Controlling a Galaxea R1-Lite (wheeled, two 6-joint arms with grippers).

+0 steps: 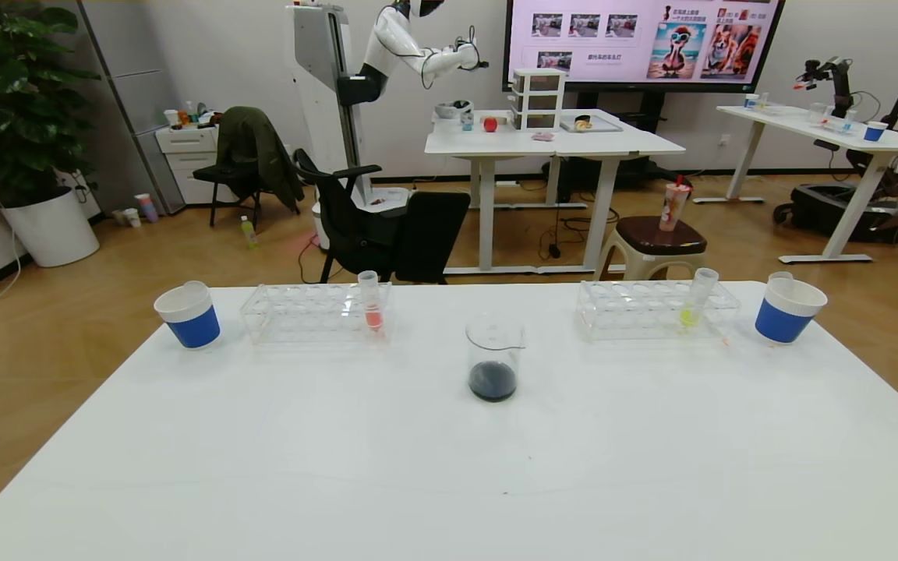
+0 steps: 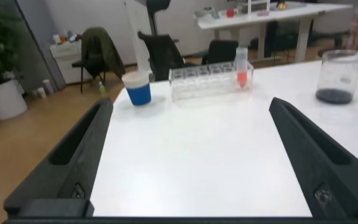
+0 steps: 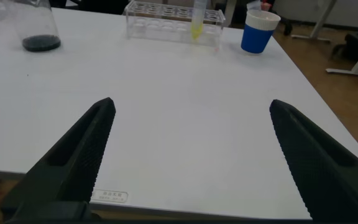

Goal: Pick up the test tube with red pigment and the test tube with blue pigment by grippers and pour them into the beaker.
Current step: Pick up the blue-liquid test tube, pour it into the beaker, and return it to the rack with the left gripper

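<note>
The clear glass beaker (image 1: 493,354) stands mid-table with dark liquid at its bottom; it also shows in the left wrist view (image 2: 339,78) and the right wrist view (image 3: 39,28). No tube with deep-red or bright blue liquid shows in any view. My left gripper (image 2: 190,102) is open and empty, low over the table's near left part. My right gripper (image 3: 191,102) is open and empty over the near right edge. Neither gripper shows in the head view.
A clear rack (image 1: 315,312) at back left holds a tube of salmon-orange liquid (image 1: 372,304). A clear rack (image 1: 655,309) at back right holds a tube of yellow-green liquid (image 1: 694,304). White-and-blue paper cups stand at far left (image 1: 189,315) and far right (image 1: 786,310).
</note>
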